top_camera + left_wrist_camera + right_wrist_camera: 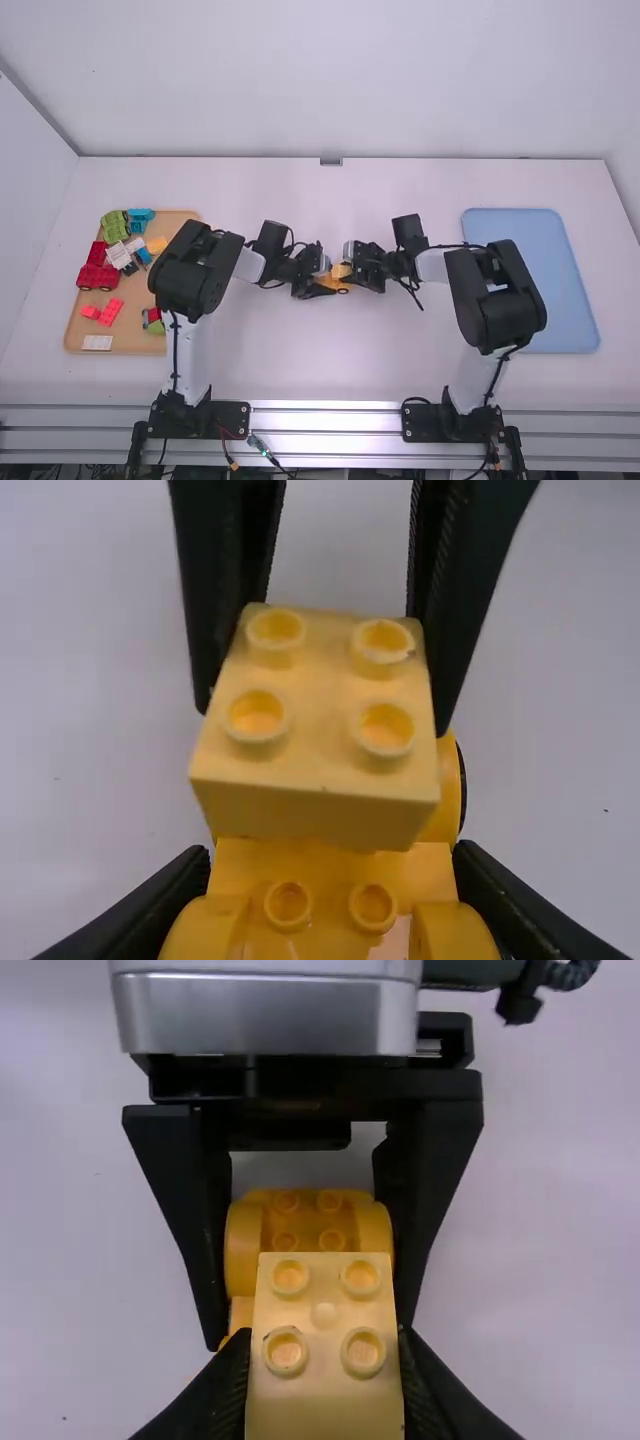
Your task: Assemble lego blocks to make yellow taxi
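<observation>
"Fingers, both pairs?"

"Left gripper (322,286): closed on the orange-yellow wheeled base (338,282). Right gripper (353,270): closed on one pale yellow block (325,1335), gripped by its sides."

"Location of the pieces?"

"Between the two grippers, mid-table. The block overlaps the base in both wrist views; whether they touch, cannot tell."

"Surroundings?"

"Item, left: wooden tray (130,345), bearing a red wheeled piece (98,272), a green piece (115,226), a teal piece (140,218), red bricks (110,312), a white plate (97,342) and a small yellow block (157,245). Item, right: blue tray (530,280), on the white table (260,365)."

"Obstructions?"

"In the high view, the grippers cover much of the base. In the left wrist view, the block and the right gripper's fingers lie over its far part."

"Orientation?"

"Base: long axis running left to right across the table, from one gripper toward the other; studs up. Which end is the front, cannot tell. Block: four studs up, above the base in the left wrist view."
</observation>
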`<state>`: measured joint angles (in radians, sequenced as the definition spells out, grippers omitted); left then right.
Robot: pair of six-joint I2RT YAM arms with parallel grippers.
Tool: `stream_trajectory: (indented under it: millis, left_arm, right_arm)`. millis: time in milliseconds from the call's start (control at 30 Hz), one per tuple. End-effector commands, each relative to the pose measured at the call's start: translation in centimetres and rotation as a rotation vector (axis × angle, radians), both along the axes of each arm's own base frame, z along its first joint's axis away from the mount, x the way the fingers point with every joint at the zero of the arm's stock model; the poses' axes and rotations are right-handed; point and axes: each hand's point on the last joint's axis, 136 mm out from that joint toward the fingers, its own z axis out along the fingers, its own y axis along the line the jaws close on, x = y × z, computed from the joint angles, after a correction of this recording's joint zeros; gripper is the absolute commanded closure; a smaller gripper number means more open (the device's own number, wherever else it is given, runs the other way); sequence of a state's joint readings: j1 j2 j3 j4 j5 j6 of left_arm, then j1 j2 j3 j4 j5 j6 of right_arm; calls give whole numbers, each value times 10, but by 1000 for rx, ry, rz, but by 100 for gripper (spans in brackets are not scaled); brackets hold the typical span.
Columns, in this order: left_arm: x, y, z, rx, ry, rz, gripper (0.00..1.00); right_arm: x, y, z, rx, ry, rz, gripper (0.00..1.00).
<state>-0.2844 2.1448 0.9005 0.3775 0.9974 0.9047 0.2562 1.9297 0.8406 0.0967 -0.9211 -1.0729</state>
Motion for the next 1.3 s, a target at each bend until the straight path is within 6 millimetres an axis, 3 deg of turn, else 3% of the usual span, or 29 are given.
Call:
stream_trajectory:
  millis: [0, 1267]
  left_arm:
    - [0, 9, -18, 71, 46, 56, 60]
    - [-3, 15, -27, 115, 63, 75, 62]
  right_arm:
    - [-2, 4, -1, 11, 13, 15, 80]
    - [-3, -5, -13, -65, 29, -9, 82]
